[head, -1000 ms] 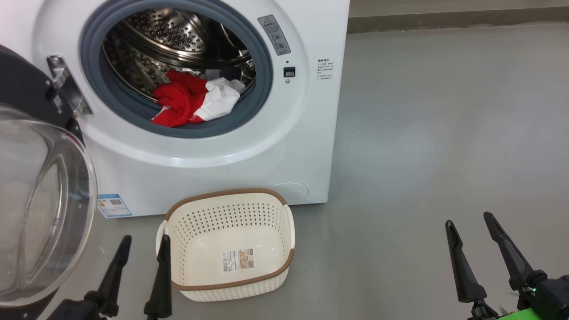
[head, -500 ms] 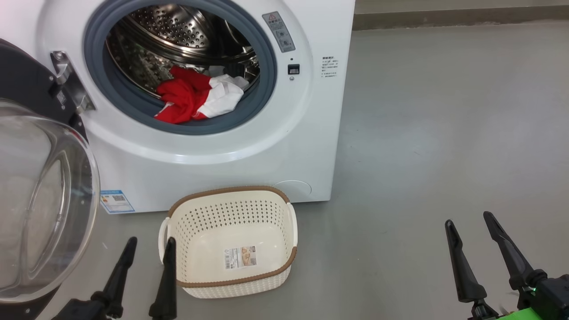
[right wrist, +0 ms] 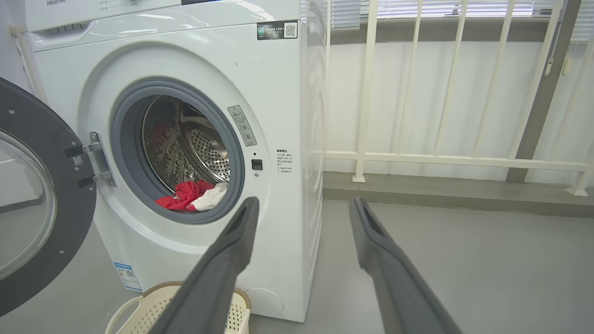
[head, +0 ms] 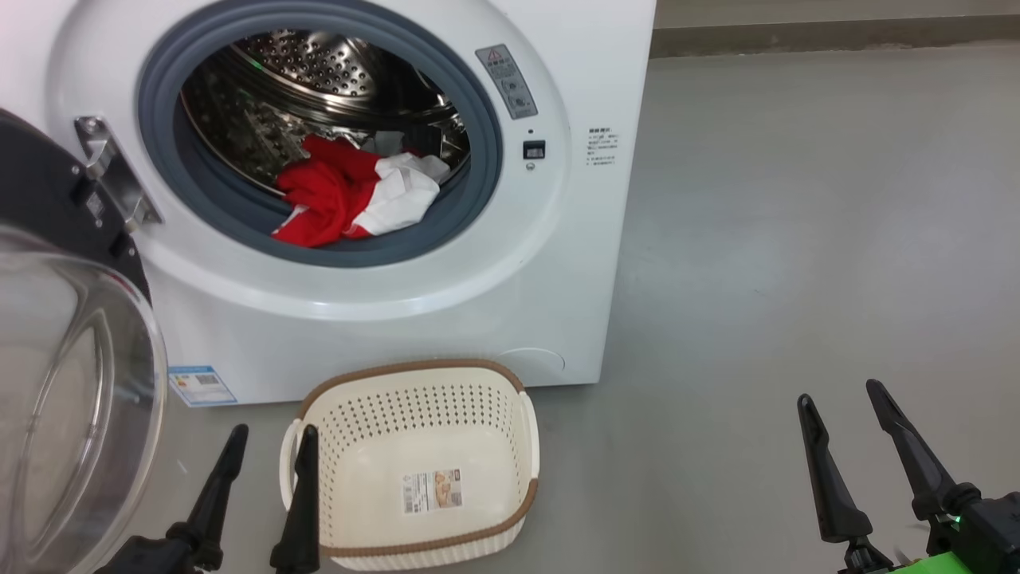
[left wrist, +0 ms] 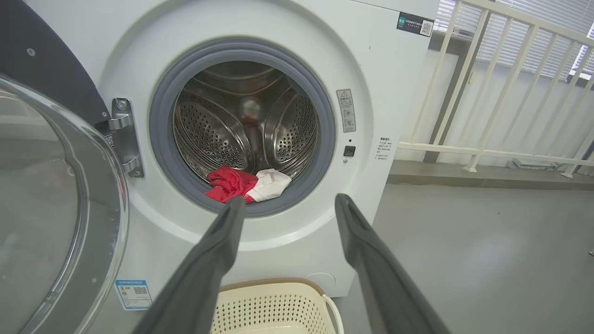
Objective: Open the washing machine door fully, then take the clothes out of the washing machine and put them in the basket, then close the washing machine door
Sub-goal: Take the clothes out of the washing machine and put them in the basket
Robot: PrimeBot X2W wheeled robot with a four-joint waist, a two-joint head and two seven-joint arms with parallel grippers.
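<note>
At the far left the washing machine door [head: 56,383] stands swung open on its metal hinge [head: 111,179], a glossy black ring around a bulging clear glass bowl. Just beside it, low down, the left hand [head: 272,432] hangs empty, its two long dark fingers [head: 303,494] spread wide, the inner one crossing the near left corner of the basket [head: 414,371]. The basket sits on the grey floor [head: 797,239] close in front of the washing machine [head: 398,319]: cream perforated plastic, brown woven-look rim, paper label [head: 433,489] on its bottom. Above it, well beyond either hand, the clothes [head: 351,199] lie crumpled at the lip of the steel drum [head: 319,64], soft red fabric with a white panel, resting on the grey rubber gasket [head: 478,135]. Far right, the right hand [head: 840,392] is spread wide and empty over the floor, well apart from the machine.
</note>
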